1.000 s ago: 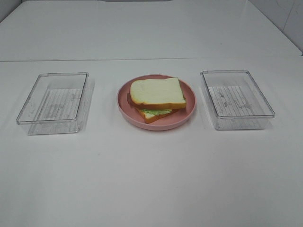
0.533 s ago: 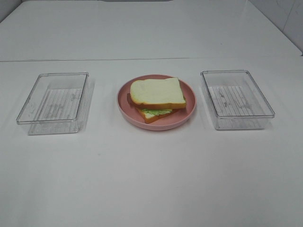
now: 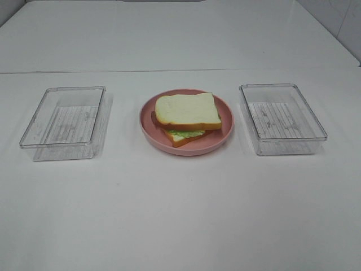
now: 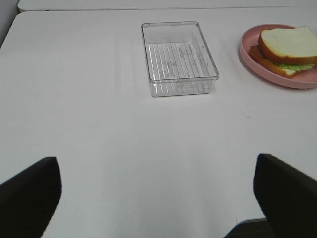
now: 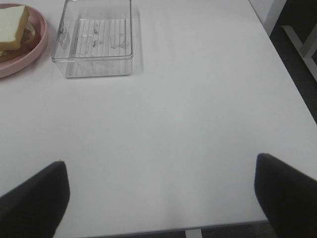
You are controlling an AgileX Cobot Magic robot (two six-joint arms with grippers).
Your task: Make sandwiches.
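A sandwich (image 3: 188,116) of two white, brown-crusted toast slices with green lettuce showing between them lies on a pink plate (image 3: 225,129) at the table's centre. It also shows in the left wrist view as the sandwich (image 4: 287,49) on the plate (image 4: 267,69), and partly as the sandwich (image 5: 12,25) on the plate (image 5: 27,57) in the right wrist view. Neither arm appears in the high view. My left gripper (image 4: 158,198) and right gripper (image 5: 161,198) are both open and empty, hovering over bare table near its front edge.
An empty clear plastic box (image 3: 65,121) stands left of the plate and another clear box (image 3: 282,117) to its right. They show as the box (image 4: 178,57) and the box (image 5: 96,42) in the wrist views. The table's right edge (image 5: 292,99) drops to a dark floor.
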